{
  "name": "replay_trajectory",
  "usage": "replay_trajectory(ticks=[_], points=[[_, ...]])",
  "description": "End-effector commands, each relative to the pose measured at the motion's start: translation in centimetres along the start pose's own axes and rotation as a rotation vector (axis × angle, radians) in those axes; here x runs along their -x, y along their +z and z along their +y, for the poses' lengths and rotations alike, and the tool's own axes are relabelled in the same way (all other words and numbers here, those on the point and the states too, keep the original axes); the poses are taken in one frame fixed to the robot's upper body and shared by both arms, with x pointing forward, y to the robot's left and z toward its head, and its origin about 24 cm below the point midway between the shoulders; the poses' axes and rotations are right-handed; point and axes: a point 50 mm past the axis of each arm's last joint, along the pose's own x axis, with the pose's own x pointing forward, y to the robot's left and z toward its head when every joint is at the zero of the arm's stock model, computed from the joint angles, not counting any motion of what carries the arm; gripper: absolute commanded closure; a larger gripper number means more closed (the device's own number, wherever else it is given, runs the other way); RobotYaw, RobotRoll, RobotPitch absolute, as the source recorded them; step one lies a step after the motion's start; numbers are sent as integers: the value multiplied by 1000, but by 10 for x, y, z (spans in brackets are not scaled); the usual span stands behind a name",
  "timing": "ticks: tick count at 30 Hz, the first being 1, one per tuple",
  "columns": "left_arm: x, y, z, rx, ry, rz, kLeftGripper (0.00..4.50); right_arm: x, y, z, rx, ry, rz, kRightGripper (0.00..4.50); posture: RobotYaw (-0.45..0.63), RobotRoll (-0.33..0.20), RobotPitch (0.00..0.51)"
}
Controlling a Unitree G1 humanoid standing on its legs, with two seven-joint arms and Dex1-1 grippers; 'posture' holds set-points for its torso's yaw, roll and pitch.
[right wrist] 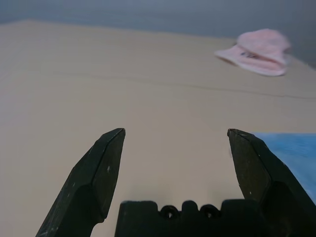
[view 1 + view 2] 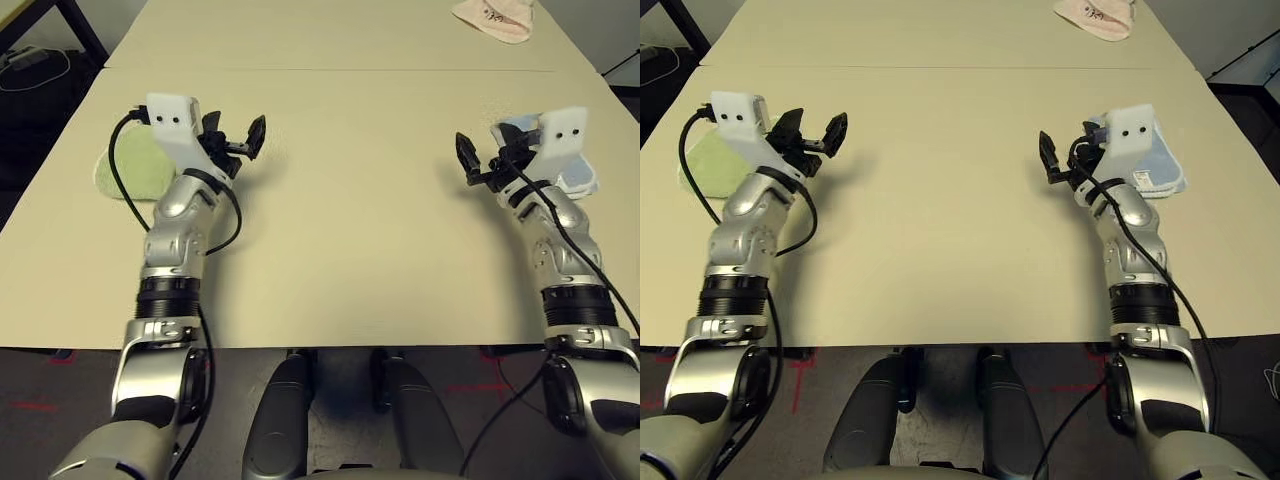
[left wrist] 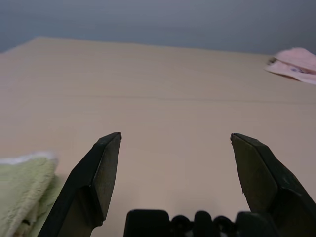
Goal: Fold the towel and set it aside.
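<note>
On the worktop: two beige panels (image 2: 350,230) butted together, with a thin seam running across between the near panel and the far one; the near panel is bare in its middle.
Towel: the light green towel (image 2: 135,165) lies bunched or folded at the worktop's left side, partly hidden behind the left arm's white wrist housing; its pale edging shows in the left wrist view beside one finger.
Left end effector: left end effector (image 2: 240,140) held above the worktop just right of the towel, fingers spread wide, nothing between them.
Right end effector: right end effector (image 2: 478,160) held above the worktop on the right side, fingers spread wide and empty.
Blue towel: a light blue folded towel (image 2: 1160,165) lies at the right side, behind the right wrist, near the worktop's edge.
Pink cloth: a pink cloth (image 2: 495,18) sits on the far panel, toward the right, well apart from both arms.
Room: dark floor on both sides of the worktop; a black frame leg and a loose cable (image 2: 30,65) show at far left; red marks on the floor below the near edge.
</note>
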Motion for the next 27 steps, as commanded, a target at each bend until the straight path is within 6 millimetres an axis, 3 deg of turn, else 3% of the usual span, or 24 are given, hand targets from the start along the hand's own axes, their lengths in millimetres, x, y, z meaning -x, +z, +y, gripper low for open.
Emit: replay_trajectory(ticks=[1,9,19,27], points=[[4,-14,6,-42,26,16,11,5,-12,-4,29,-45,-25,0,36,0,191],[11,-34,20,-126,68,42,11,-9,-23,-3,68,-10,-6,0,42,0,196],[16,-31,39,-111,211,22,11,-14,-31,-2,-18,-1,74,0,52,0,190],[22,-26,47,-129,242,17,11,-19,-31,17,-179,97,70,0,80,0,187]])
